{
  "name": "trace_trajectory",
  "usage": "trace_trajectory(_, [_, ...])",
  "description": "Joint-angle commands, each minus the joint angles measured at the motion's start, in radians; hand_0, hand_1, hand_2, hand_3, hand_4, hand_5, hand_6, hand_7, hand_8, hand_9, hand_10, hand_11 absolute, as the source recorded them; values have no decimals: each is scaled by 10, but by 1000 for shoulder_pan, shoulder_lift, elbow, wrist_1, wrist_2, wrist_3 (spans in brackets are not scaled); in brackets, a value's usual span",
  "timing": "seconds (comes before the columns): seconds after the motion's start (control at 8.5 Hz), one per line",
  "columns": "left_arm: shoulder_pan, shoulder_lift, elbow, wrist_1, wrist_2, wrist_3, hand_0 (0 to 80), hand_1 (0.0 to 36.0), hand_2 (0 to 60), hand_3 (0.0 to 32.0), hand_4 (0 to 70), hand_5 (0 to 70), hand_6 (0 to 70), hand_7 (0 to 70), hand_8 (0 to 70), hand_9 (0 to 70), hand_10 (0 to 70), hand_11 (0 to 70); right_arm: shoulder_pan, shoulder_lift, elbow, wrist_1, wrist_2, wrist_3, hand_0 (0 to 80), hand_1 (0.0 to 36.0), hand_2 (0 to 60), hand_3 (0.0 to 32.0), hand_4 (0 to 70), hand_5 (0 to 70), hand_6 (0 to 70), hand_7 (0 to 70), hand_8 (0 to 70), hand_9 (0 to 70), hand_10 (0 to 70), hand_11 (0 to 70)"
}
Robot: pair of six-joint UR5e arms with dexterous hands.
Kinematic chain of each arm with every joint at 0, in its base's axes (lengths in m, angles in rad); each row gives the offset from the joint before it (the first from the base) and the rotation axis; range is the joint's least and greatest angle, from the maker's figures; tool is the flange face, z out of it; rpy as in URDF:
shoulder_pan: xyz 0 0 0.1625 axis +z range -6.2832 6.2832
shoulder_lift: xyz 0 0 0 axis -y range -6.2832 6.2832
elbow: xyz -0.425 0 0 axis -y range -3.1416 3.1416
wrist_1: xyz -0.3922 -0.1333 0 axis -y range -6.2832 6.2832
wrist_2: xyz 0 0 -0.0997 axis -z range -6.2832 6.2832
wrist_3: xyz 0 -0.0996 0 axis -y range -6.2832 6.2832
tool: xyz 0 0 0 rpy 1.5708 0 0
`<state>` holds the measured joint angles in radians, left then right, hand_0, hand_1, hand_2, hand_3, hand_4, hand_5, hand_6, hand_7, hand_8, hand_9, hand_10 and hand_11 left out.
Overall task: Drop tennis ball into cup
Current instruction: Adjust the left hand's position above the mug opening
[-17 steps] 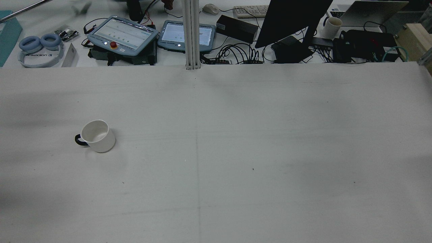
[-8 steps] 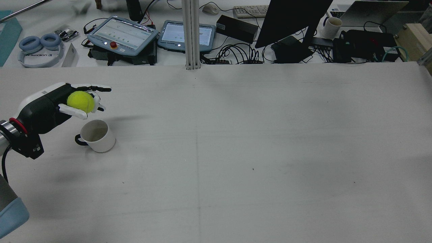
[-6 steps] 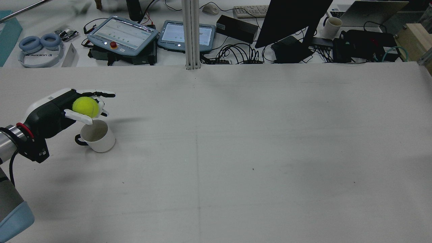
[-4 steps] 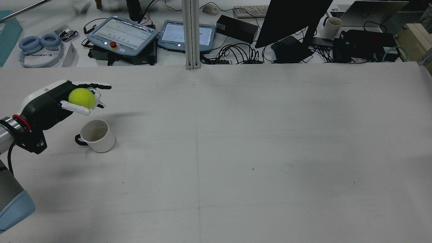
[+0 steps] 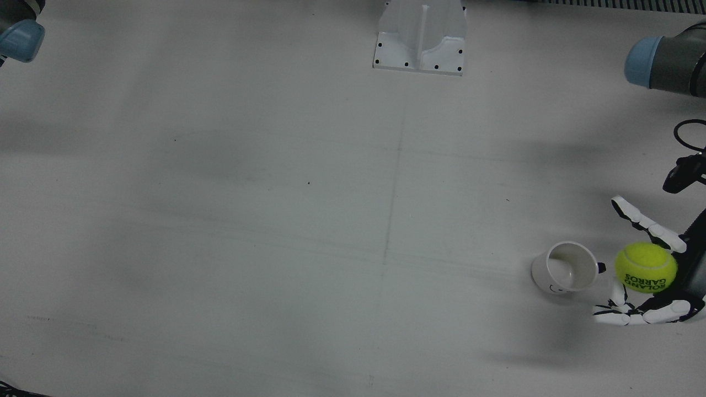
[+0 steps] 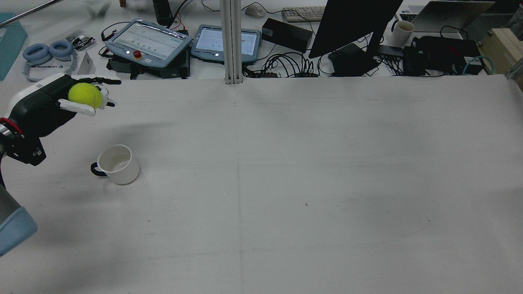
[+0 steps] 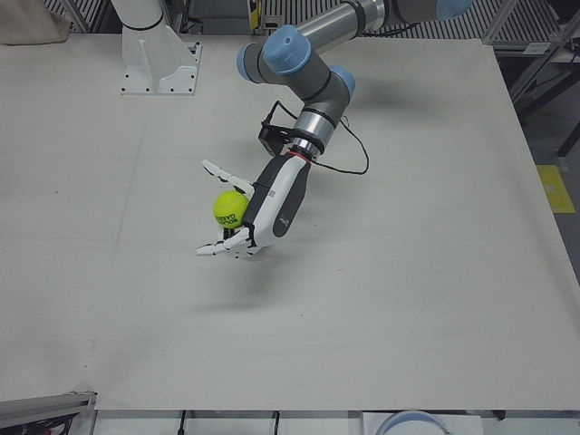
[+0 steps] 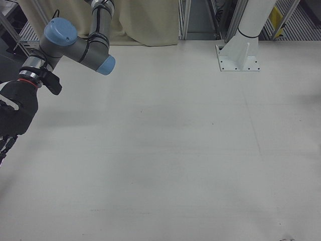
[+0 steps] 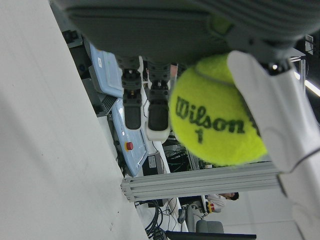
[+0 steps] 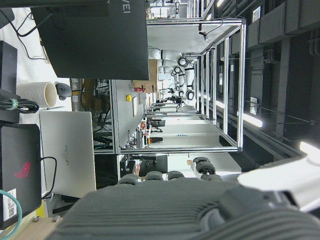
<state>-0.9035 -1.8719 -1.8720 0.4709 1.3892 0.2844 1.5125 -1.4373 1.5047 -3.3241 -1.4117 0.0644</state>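
Observation:
My left hand (image 6: 45, 108) is shut on the yellow tennis ball (image 6: 84, 94), which is pinched between the thumb and the long fingers. The hand is raised well above the table. A white cup (image 6: 117, 164) with a dark handle stands upright and empty on the table. In the front view the ball (image 5: 645, 267) and the left hand (image 5: 670, 286) are beside the cup (image 5: 568, 267), to its right, not over its mouth. The left-front view shows the hand (image 7: 272, 207) and ball (image 7: 231, 207) but not the cup. My right hand (image 8: 14, 113) hangs open and empty at the far side.
The white post base (image 5: 419, 38) stands at the robot's side of the table. Beyond the table's far edge are teach pendants (image 6: 149, 41), headphones (image 6: 49, 57), a monitor (image 6: 351, 24) and cables.
The left hand came in with the ball and dipped to just above the cup's rim. It has since risen and drawn back to the left, still holding the ball. The cup has not moved.

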Motion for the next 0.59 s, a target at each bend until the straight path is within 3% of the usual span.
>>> trace_trajectory(0.0, [0, 55, -41, -9, 1, -4, 485, 65, 0, 0, 364, 101, 463, 700, 398, 612, 220, 321, 0, 0, -1, 0, 0, 1, 0, 0, 0, 0, 0, 0, 0, 0, 0, 0, 0, 0])
trace_trajectory(0.12, [3, 57, -38, -12, 1, -1, 485, 56, 0, 0, 362, 123, 559, 700, 415, 609, 222, 323, 0, 0, -1, 0, 0, 2, 0, 0, 0, 0, 0, 0, 0, 0, 0, 0, 0, 0])
trace_trajectory(0.24, [5, 57, -38, -12, 1, 1, 482, 54, 2, 0, 359, 123, 529, 700, 409, 608, 223, 324, 0, 0, -3, 0, 0, 2, 0, 0, 0, 0, 0, 0, 0, 0, 0, 0, 0, 0])
trace_trajectory(0.35, [6, 59, -38, -12, 1, 2, 480, 64, 0, 0, 354, 85, 376, 700, 381, 612, 223, 324, 0, 0, -3, 0, 0, 2, 0, 0, 0, 0, 0, 0, 0, 0, 0, 0, 0, 0])
trace_trajectory(0.47, [8, 60, -38, -12, 1, 4, 480, 48, 0, 0, 350, 130, 598, 700, 422, 605, 225, 327, 0, 0, -3, 0, 0, 2, 0, 0, 0, 0, 0, 0, 0, 0, 0, 0, 0, 0])
